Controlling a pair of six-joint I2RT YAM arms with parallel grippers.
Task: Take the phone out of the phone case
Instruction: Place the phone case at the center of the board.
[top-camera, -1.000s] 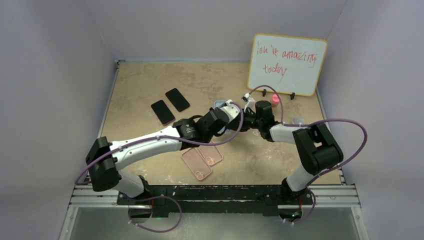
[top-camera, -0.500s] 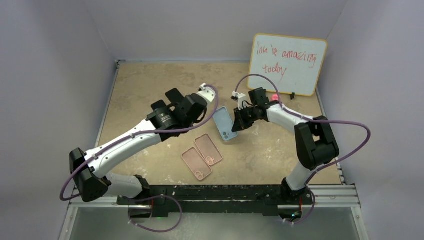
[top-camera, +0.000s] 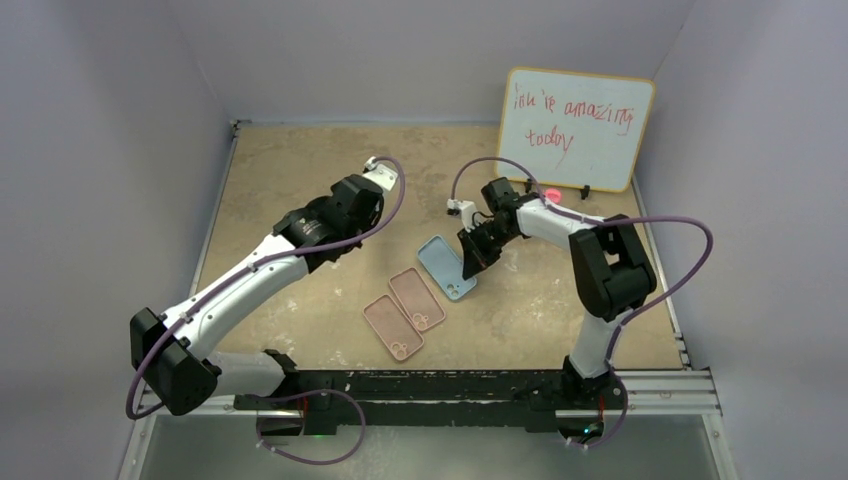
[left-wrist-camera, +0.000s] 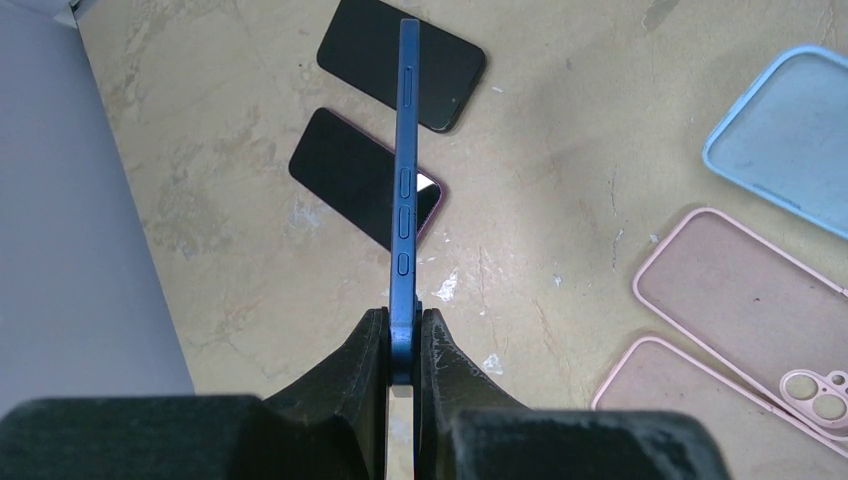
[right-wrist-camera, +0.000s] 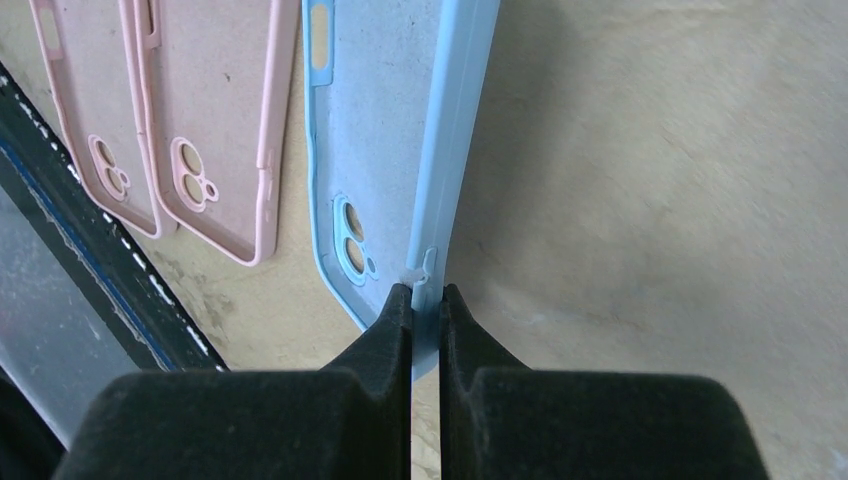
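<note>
— Tan table (top-camera: 290, 160), what is going on there?
— The left gripper (left-wrist-camera: 403, 335) is pinching the phone (left-wrist-camera: 407, 150) above it; the right gripper (right-wrist-camera: 427, 305) is squeezing the blue case (right-wrist-camera: 370, 130) by its rim, probably touching the table.

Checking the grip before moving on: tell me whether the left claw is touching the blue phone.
Touching. Left wrist view: the left claw pinches the blue phone edge-on, no gap.
</note>
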